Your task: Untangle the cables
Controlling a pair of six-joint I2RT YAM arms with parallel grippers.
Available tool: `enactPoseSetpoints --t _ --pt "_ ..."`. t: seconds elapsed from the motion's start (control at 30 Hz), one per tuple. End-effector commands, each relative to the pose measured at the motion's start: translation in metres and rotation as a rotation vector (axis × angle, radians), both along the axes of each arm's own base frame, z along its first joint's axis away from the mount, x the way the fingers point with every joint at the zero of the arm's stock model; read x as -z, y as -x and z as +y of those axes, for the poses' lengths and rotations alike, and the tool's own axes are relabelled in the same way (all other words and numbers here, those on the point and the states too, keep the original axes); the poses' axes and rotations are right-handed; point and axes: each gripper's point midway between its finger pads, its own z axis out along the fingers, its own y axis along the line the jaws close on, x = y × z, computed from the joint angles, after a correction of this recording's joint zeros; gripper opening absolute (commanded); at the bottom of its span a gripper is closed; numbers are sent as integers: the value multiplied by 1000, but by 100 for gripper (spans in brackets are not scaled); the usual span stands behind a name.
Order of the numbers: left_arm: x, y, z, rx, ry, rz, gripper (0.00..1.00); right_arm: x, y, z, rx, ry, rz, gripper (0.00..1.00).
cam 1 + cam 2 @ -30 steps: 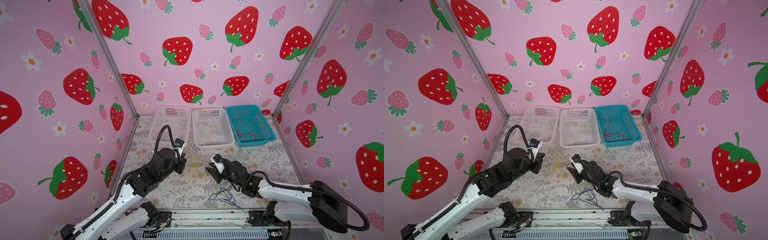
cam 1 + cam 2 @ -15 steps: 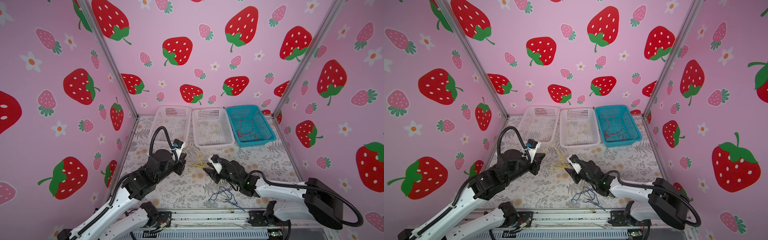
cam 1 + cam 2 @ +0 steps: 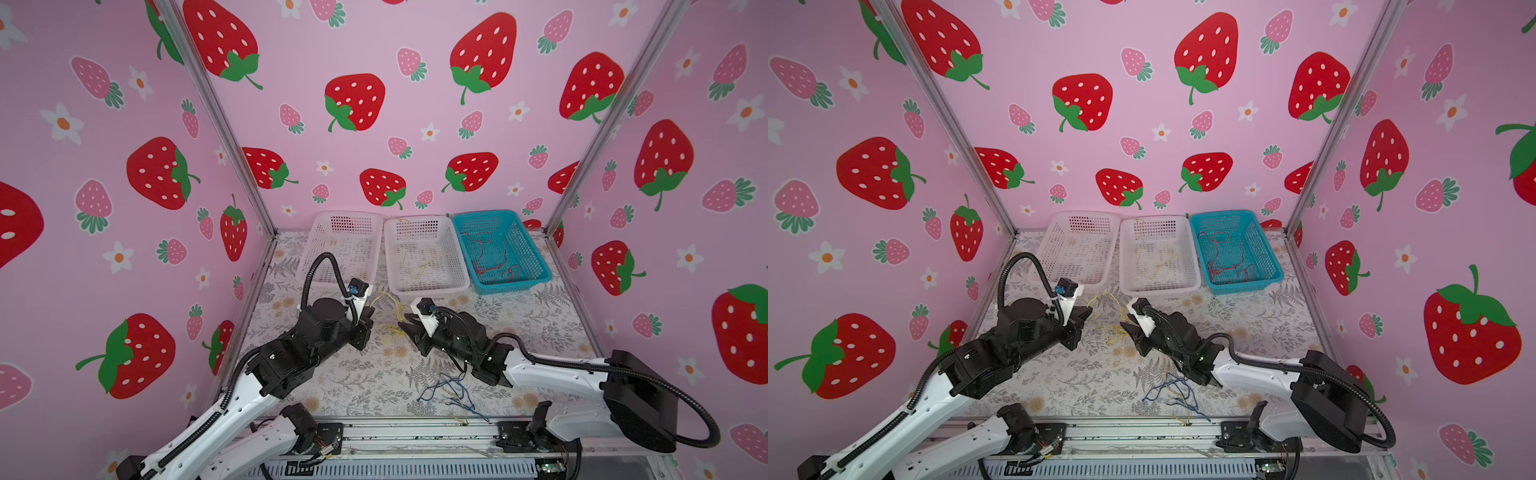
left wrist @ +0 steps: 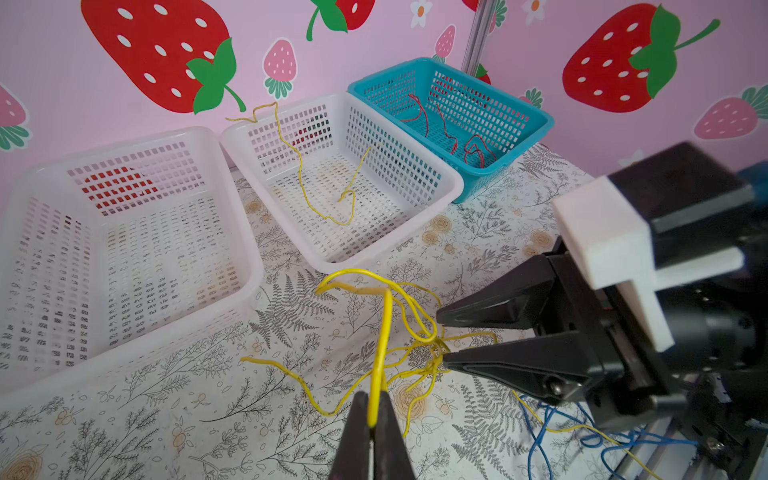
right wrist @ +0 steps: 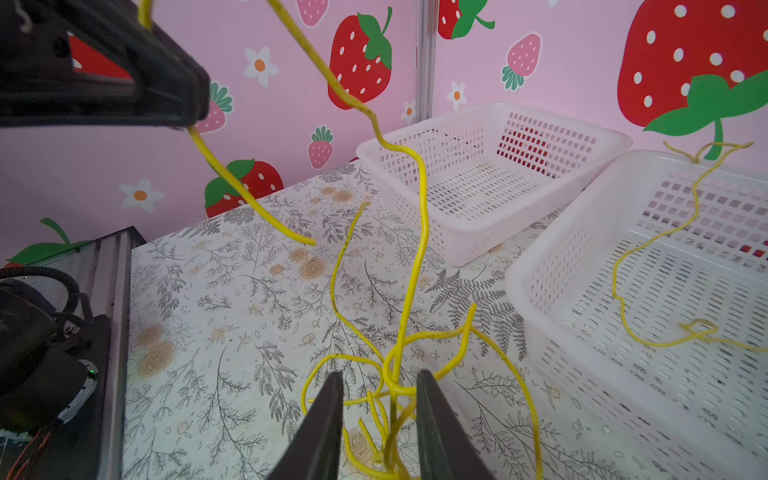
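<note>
thin limp yellow cables (image 4: 388, 316) knot into a loose, wiry tangle on the tabletop (image 3: 361, 382), just in front of the middle white perforated plastic basket (image 3: 440, 288). the left pincer (image 4: 376, 399) is pressed together on one strand, holding it up in an arch. the right pincer (image 5: 380, 374) stands spread, its black tapered fingers (image 5: 324, 415) either side of the knot without squeezing it. further in front of that basket, near the metal rail (image 3: 415, 432), dark blue cables (image 3: 446, 388) lie in a slack scribble. inside the basket curls a single yellow cable (image 4: 301, 183), one end over the far rim. a matching white basket (image 3: 316, 249) sits touching its left side, and a teal mesh basket (image 3: 536, 257) holding red cable (image 3: 482, 239) sits on its right. the tabletop wears a grey fern-and-flower print. glossy pink strawberry walls (image 3: 374, 137) with aluminium corner posts (image 3: 224, 124) close three sides. bare tabletop lies open in front of the teal basket.
</note>
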Motion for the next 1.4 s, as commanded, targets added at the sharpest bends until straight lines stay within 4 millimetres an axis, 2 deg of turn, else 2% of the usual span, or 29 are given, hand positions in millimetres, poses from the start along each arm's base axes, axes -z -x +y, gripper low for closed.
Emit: enactPoseSetpoints --t 0.0,0.1,0.2,0.3,0.4,0.5,0.6,0.67,0.93,1.03,1.13,1.23,1.37 --pt "-2 0 -3 16 7 -11 0 -15 -6 2 13 -41 -9 34" --pt "-1 0 -4 22 4 -6 0 -28 -8 -3 17 -110 45 36" --pt "0 1 -5 32 -2 0 0 -41 -26 -18 84 -205 167 37" --pt "2 1 -8 44 -3 7 0 -41 -44 -30 139 -263 327 39" --pt "2 2 -8 48 -2 9 0 -35 -53 -34 149 -290 469 40" --pt "1 4 -10 62 4 8 0 -24 -54 -24 107 -289 615 44" --pt "0 4 -10 64 6 6 0 -16 -46 -6 23 -267 716 46" --pt "0 4 -9 64 4 6 0 -10 -44 -1 2 -265 765 47" --pt "1 4 -11 70 2 8 0 12 -42 4 4 -228 812 47" --pt "2 4 -11 72 1 10 0 16 -42 7 -5 -229 823 43" --pt "1 4 -11 69 3 8 0 16 -43 9 -6 -230 826 35" --pt "2 4 -10 69 -1 8 0 12 -46 6 15 -240 806 21" --pt "1 2 -6 46 -9 2 0 8 -55 -10 108 -211 727 6"
